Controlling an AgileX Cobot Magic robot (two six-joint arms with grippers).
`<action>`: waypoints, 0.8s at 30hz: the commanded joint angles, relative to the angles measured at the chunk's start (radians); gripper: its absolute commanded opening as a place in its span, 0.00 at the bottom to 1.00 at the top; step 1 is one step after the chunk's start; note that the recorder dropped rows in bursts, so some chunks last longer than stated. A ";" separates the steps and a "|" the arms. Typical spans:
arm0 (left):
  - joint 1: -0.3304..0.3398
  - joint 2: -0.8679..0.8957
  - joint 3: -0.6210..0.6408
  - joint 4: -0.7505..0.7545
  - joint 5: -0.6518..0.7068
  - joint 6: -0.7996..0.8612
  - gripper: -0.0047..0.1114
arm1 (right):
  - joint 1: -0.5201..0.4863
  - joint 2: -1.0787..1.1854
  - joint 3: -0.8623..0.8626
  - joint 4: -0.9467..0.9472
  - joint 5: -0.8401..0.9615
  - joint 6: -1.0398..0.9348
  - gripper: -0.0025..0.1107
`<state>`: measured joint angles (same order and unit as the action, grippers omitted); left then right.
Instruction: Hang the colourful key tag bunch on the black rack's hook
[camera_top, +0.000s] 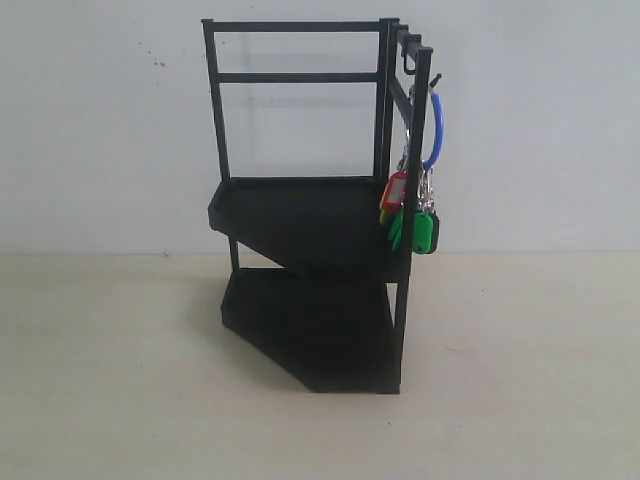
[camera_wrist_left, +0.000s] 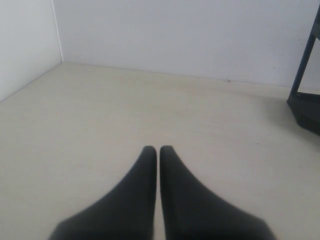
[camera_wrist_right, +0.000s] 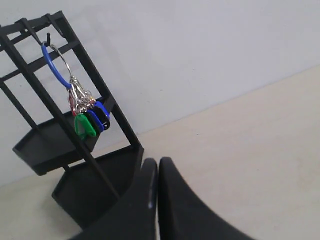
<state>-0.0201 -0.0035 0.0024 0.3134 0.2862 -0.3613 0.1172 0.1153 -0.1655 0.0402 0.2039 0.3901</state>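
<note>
Clenched empty are left tool (camera_wrist_left: 158, 148) and right tool (camera_wrist_right: 158, 161). By the tabletop's (camera_top: 120, 380) far edge the key tag bunch (camera_top: 422, 228) is hung on the hook (camera_top: 433, 80): hanging is judged done, only retreat is called for.

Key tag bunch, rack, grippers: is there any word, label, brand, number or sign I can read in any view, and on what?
No legible text in any view.
key tag bunch: the red tag shows what may be a pale label window, too small to read; nothing readable on the other tags.
black rack: no marking visible.
left gripper and right gripper: plain black, no marking visible.
</note>
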 joint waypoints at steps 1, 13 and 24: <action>-0.001 0.004 -0.002 -0.003 -0.005 0.002 0.08 | -0.005 -0.002 0.024 0.003 0.001 -0.091 0.02; -0.001 0.004 -0.002 -0.003 -0.007 0.003 0.08 | -0.005 -0.094 0.165 0.003 -0.114 -0.110 0.02; -0.001 0.004 -0.002 -0.003 -0.007 0.003 0.08 | -0.005 -0.115 0.165 0.003 0.123 -0.284 0.02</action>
<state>-0.0201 -0.0035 0.0024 0.3134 0.2862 -0.3613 0.1172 0.0064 0.0003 0.0446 0.2466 0.1231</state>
